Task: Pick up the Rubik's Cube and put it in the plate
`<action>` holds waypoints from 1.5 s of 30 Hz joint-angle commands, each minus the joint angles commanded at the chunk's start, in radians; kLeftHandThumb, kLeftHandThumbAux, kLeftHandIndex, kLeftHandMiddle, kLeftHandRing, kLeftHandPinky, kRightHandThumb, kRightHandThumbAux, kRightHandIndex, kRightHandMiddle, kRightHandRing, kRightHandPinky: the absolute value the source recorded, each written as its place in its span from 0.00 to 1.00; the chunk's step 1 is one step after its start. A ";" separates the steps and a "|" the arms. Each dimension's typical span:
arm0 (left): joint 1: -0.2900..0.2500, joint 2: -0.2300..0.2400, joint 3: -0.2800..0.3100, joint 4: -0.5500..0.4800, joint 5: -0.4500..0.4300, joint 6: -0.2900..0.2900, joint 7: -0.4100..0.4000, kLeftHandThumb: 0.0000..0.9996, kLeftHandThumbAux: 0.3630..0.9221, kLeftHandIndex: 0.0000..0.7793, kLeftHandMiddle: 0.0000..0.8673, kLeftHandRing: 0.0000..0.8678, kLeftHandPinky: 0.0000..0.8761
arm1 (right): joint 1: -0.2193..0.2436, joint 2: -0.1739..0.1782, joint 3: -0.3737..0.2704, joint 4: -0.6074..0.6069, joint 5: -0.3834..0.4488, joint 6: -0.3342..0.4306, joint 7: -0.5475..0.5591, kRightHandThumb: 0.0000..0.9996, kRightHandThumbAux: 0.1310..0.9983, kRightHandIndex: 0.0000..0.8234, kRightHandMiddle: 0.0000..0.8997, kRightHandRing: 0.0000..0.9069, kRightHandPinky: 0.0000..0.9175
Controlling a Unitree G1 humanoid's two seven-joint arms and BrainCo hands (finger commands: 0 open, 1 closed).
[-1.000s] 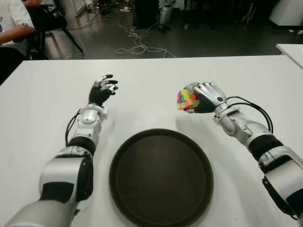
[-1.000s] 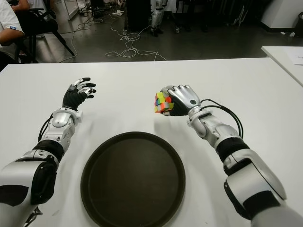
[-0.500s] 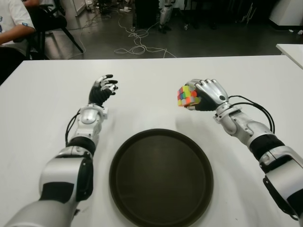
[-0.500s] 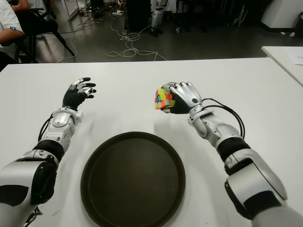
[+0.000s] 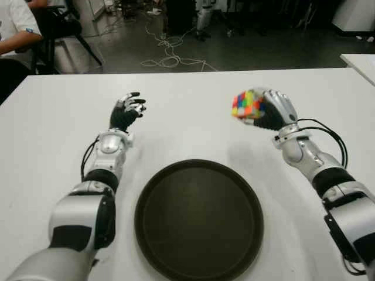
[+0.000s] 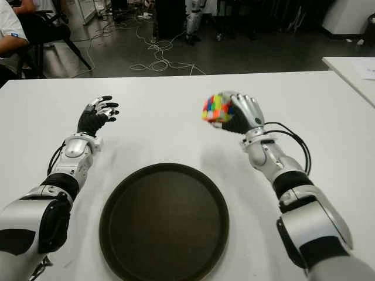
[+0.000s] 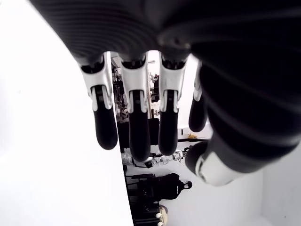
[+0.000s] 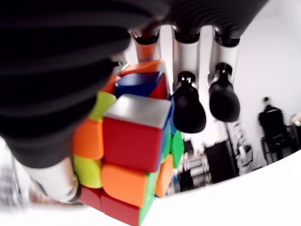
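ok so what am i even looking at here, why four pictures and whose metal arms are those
They belong to a humanoid robot with two arms, each ending in a hand with several fingers. The two wide pictures come from a pair of cameras in its head, looking down at a white table. The two close-ups come from cameras on its wrists, each looking along its own fingers.

On the table, near the robot, lies a round dark plate with nothing in it. The right hand grips a Rubik's Cube in the air, beyond the plate and to its right; the right wrist picture shows the cube up close. The left hand shows left of the plate, fingers relaxed, holding nothing. A seated person is partly visible at the far left.
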 joint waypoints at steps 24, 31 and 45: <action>0.010 0.007 0.005 -0.001 -0.003 -0.005 -0.010 0.47 0.67 0.29 0.38 0.38 0.38 | 0.024 0.003 -0.064 -0.030 0.056 -0.095 -0.004 0.70 0.68 0.52 0.84 0.84 0.84; 0.010 0.012 0.001 0.000 0.000 -0.003 -0.015 0.45 0.68 0.29 0.39 0.38 0.38 | 0.028 0.017 -0.097 -0.019 0.099 -0.104 0.039 0.70 0.68 0.52 0.84 0.85 0.85; 0.008 0.017 0.007 0.001 -0.005 0.008 -0.017 0.50 0.67 0.28 0.36 0.37 0.37 | 0.040 0.117 -0.321 -0.014 0.513 -0.066 0.572 0.70 0.68 0.52 0.85 0.85 0.82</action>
